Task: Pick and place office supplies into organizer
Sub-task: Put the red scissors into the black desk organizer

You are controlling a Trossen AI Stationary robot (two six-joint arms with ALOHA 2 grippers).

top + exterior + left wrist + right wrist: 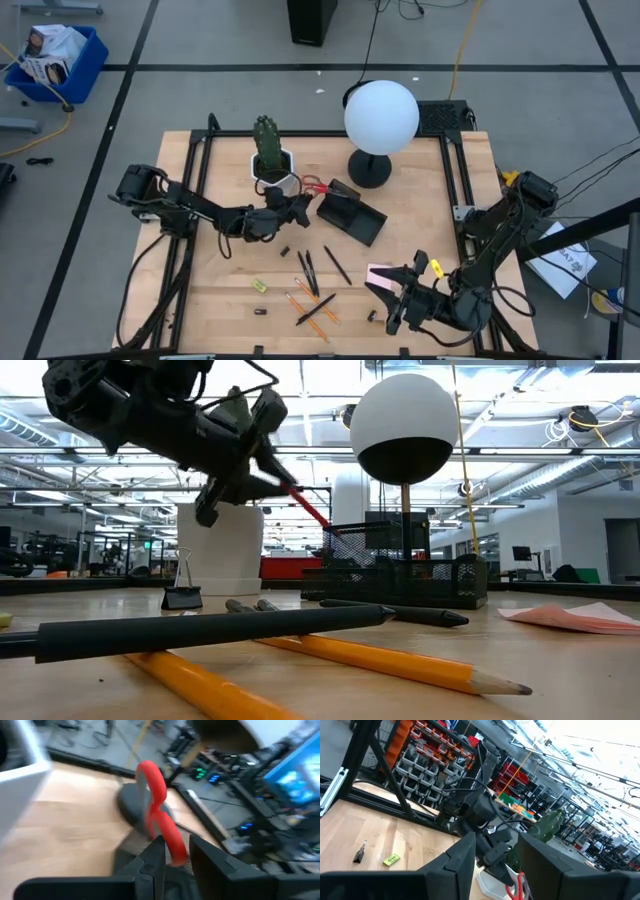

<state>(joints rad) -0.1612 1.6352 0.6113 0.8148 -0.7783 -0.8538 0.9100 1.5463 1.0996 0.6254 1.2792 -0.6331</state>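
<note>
Read the table from left to right to gauge progress.

1. Far left: the yellow piece (259, 286) and a small black clip (261, 311) lie loose on the table (220, 300). You still have to collect both.
2. Left of centre: the left gripper (297, 207) hangs above the table, between the white cactus pot (272, 170) and the organizer (351, 216). Its fingers are clenched on the red-handled scissors (157, 815); the low view shows the scissors held clear of the table and angled down toward the organizer. Treat this placement as in progress, not finished.
3. Centre: the pencils (316, 310) and black pens (310, 271) lie scattered in front of the organizer, some crossing one another. Another clip (284, 250) lies beside them. None of these is stowed.
4. Organizer: in the high view no compartment appears to hold an item yet.
5. Right of centre: the pink sticky-note pad (379, 274) lies flat on the table. The right gripper (402, 301) waits high above the table with its fingers released and empty.

Judge the task as at an early stage: one item is in hand, and the rest remain on the table.
</note>
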